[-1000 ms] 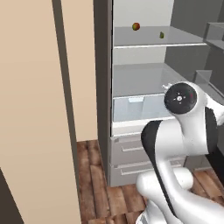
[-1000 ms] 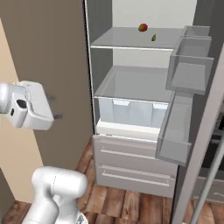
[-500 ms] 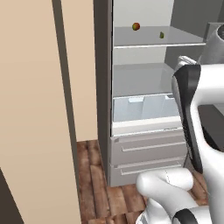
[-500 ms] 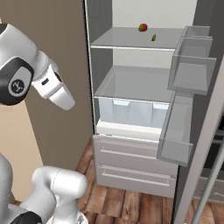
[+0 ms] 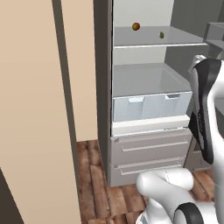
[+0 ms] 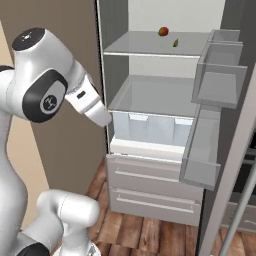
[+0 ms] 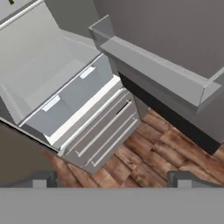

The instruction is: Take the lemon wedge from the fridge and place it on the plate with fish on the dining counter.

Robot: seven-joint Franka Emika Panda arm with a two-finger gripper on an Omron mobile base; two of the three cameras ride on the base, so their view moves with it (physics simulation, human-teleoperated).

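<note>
Resting on the fridge [image 6: 150,165] shelf, lemon wedge [image 6: 175,43] stands upright.

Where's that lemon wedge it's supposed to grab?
The lemon wedge sits on the top shelf of the open fridge, just right of the round red-orange fruit, in both base views.

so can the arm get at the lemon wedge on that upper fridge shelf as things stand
Probably yes. The fridge stands open and the lemon wedge lies uncovered near the shelf's front, apart from the round fruit. The open fingers sit well below it, aimed at the drawers.
</note>
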